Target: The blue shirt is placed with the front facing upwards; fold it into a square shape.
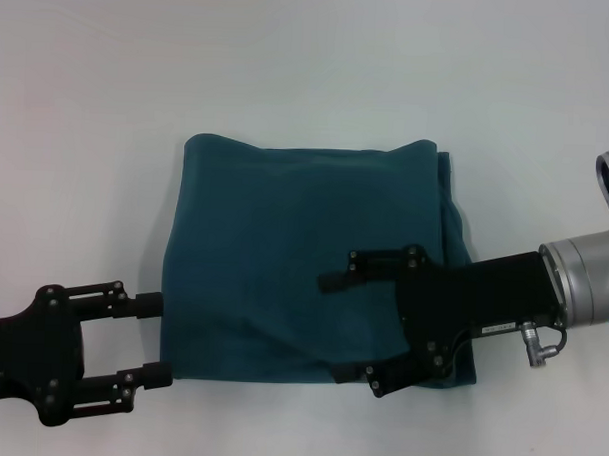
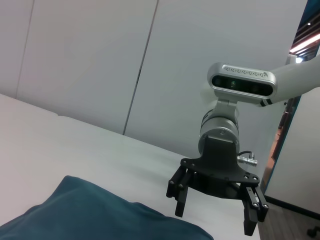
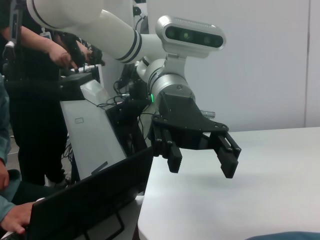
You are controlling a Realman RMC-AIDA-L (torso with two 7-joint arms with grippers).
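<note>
Overhead, my head camera gave me the whole layout: the blue shirt [image 1: 303, 258] lay on the white table [image 1: 310, 58] as a roughly square folded bundle, plain teal side up, with a thicker doubled edge along its right side and a soft crease running across its near half. My left gripper [image 1: 152, 340] sat at the near left corner of the bundle, fingers spread wide and level with the table, their tips at the cloth's left edge; whether they touched the fabric I could not tell. My right gripper [image 1: 353, 333] hung over the near right part of the shirt, fingers likewise spread apart and holding nothing. Only that overhead view showed both arms against the shirt's outline. My left wrist camera, looking across the table, caught just a rounded teal hump of the shirt [image 2: 95, 215] in the foreground and, beyond it, my right gripper [image 2: 217, 212] seen head-on above the table, fingers parted. My right wrist camera showed the reverse: my left gripper [image 3: 200, 159] spread open above the table [image 3: 240, 200], only a sliver of teal at the frame's edge, and a dark screen [image 3: 90, 192] and a person [image 3: 35, 90] beyond the table.
</note>
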